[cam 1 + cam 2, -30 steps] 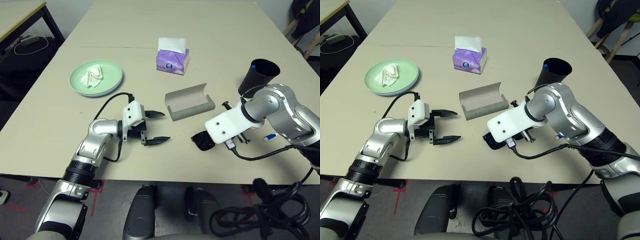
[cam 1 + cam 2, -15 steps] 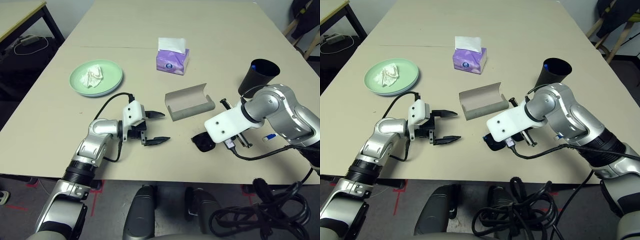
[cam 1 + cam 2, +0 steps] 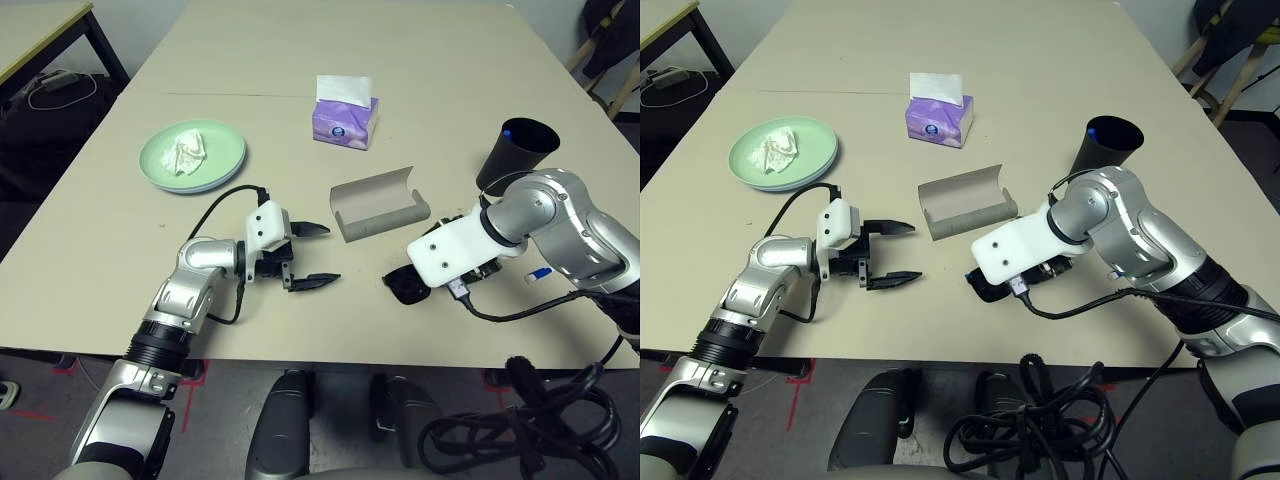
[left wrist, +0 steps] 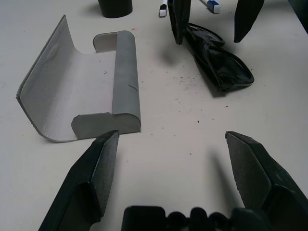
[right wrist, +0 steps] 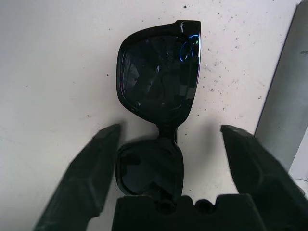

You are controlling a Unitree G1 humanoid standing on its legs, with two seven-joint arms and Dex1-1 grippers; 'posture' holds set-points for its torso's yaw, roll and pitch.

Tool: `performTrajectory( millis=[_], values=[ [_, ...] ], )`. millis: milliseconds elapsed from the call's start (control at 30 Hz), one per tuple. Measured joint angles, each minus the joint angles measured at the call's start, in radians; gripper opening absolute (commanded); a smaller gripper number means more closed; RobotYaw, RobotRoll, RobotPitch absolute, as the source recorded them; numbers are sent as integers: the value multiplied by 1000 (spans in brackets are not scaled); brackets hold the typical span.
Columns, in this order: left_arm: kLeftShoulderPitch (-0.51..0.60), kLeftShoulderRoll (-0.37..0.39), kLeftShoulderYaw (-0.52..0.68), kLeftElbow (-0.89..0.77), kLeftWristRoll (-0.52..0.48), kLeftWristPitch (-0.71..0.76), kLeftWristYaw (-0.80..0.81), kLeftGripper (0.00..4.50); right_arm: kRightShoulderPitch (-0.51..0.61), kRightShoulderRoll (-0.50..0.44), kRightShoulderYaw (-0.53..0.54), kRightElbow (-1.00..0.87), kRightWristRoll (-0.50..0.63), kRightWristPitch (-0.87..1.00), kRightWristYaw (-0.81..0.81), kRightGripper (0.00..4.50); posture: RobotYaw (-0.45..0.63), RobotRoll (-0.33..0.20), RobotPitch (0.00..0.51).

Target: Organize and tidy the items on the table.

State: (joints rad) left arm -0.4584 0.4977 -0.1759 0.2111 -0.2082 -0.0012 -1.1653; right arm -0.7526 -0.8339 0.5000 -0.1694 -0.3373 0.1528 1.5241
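Directly below the right pincer (image 5: pixel 166 144), whose black fingers (image 5: pixel 91 163) stand spread wide, the black sunglasses (image 5: pixel 159 82) lie flat on the beige worktop (image 3: pixel 300 130), straddled at the bridge but not gripped. Beside them, towards the middle of the worktop, the grey glasses case (image 3: pixel 378 203) lies open. The left pincer (image 3: pixel 310 253) hovers low over the worktop, gaping wide and empty, aimed at the case and the sunglasses. A black cup (image 3: pixel 517 152) stands beyond the right arm, and a blue-white pen (image 3: pixel 538 274) peeks out beside that arm. Further back sits a purple tissue box (image 3: pixel 345 118). Over on the left, pale green plates (image 3: pixel 225 150) carry a crumpled white tissue (image 3: pixel 187 153).
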Motion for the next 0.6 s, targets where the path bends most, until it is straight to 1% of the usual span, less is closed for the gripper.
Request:
performTrajectory(
  millis=[400, 433, 500, 533, 600],
  values=[
    [5, 0, 0, -4, 1, 0, 1, 4500, 1, 1, 0, 11, -3, -7, 0, 4434, 191, 0, 159],
    [5, 0, 0, -4, 1, 0, 1, 4500, 1, 2, 0, 11, -3, -8, 0, 4278, 190, 0, 159],
    [5, 0, 0, -4, 1, 0, 1, 4500, 1, 7, 0, 12, -5, -10, -1, 4359, 190, 0, 159],
    [5, 0, 0, -4, 1, 0, 1, 4500, 1, 13, 1, 13, -10, -10, -2, 4121, 190, 0, 159],
    [5, 0, 0, -4, 1, 0, 1, 4500, 1, 22, 2, 17, -14, -11, -4, 4121, 190, 0, 159]
  ],
)
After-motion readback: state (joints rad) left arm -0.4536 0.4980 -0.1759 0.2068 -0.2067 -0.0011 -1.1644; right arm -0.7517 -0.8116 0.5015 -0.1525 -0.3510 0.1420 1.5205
